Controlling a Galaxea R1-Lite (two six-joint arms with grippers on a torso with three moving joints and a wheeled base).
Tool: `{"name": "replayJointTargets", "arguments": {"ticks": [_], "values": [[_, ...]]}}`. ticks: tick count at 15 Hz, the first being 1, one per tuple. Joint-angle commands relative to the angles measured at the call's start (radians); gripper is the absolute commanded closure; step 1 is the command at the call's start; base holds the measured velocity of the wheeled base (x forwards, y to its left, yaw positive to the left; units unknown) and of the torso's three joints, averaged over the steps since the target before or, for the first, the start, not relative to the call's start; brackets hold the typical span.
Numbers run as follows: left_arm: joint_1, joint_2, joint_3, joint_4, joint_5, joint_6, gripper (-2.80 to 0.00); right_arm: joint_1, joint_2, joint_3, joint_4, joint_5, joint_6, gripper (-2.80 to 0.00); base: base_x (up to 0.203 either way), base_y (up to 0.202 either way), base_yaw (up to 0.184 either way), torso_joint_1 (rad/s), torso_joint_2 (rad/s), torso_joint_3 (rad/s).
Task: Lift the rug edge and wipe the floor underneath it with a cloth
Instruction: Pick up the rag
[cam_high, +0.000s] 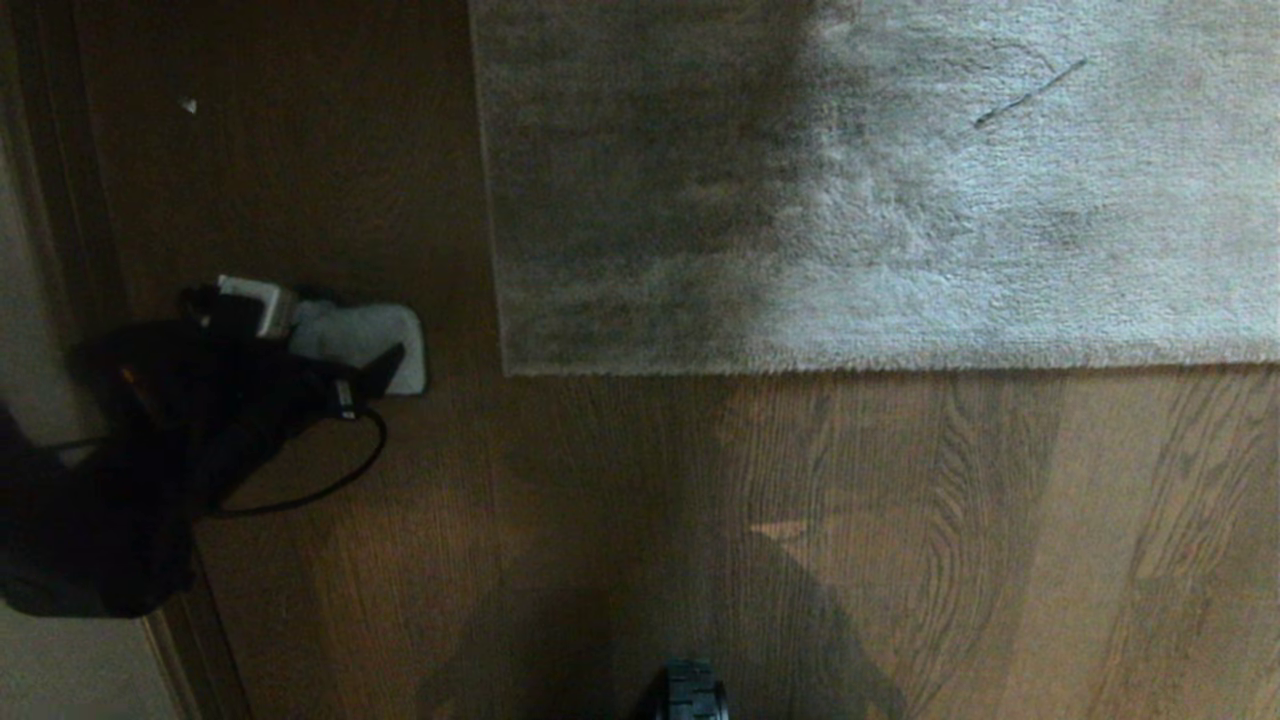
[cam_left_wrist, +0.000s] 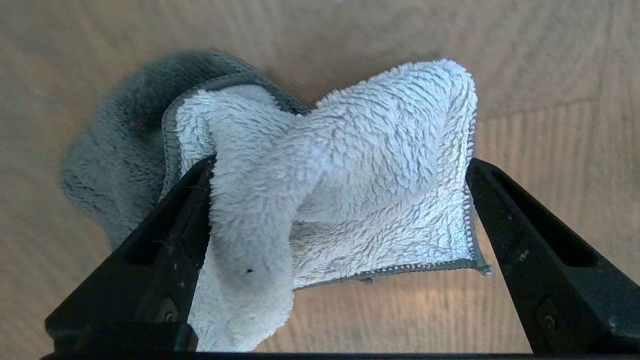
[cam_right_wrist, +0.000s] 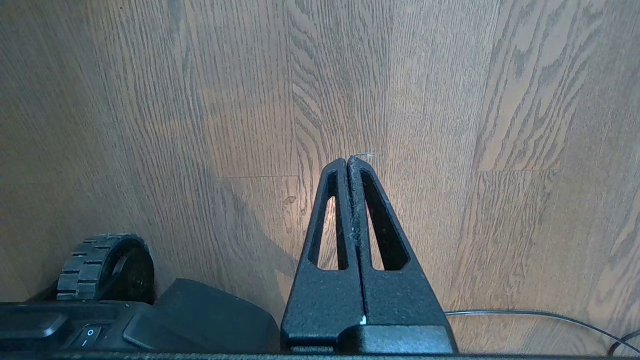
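Across the upper right of the head view lies the large grey rug, flat on the brown wood floor (cam_high: 620, 520); the rug edge (cam_high: 800, 368) and its corner rest on the planks. To the left of that corner, a little apart from it, the small pale cloth (cam_left_wrist: 340, 190) lies crumpled on the floor. The left gripper (cam_left_wrist: 340, 200) is low over it, its fingers (cam_left_wrist: 175, 220) spread wide on both sides of the cloth, not yet closed on it. The right gripper (cam_right_wrist: 349, 162) hangs above bare floor near the robot's base, its fingers pressed together and empty.
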Motion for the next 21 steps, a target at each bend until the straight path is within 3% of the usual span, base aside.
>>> {"name": "replayJointTargets", "arguments": {"ticks": [1,5,9,10,21], "values": [[-0.005,0.021,0.009,-0.009,-0.001,0.003,-2.80,0.000,0.000,0.000,0.000,0.000,0.000,0.00,0.000,0.000,0.000,0.000,0.00,0.000],[-0.002,0.075,0.012,-0.113,0.004,0.000,-2.80,0.000,0.000,0.000,0.000,0.000,0.000,0.00,0.000,0.000,0.000,0.000,0.00,0.000],[0.005,0.076,0.014,-0.120,0.008,0.003,-2.80,0.000,0.000,0.000,0.000,0.000,0.000,0.00,0.000,0.000,0.000,0.000,0.00,0.000],[0.007,0.076,0.018,-0.120,0.008,0.007,0.00,0.000,0.000,0.000,0.000,0.000,0.000,0.00,0.000,0.000,0.000,0.000,0.00,0.000],[0.009,0.066,0.023,-0.166,0.015,0.004,0.00,0.000,0.000,0.000,0.000,0.000,0.000,0.00,0.000,0.000,0.000,0.000,0.00,0.000]]}}
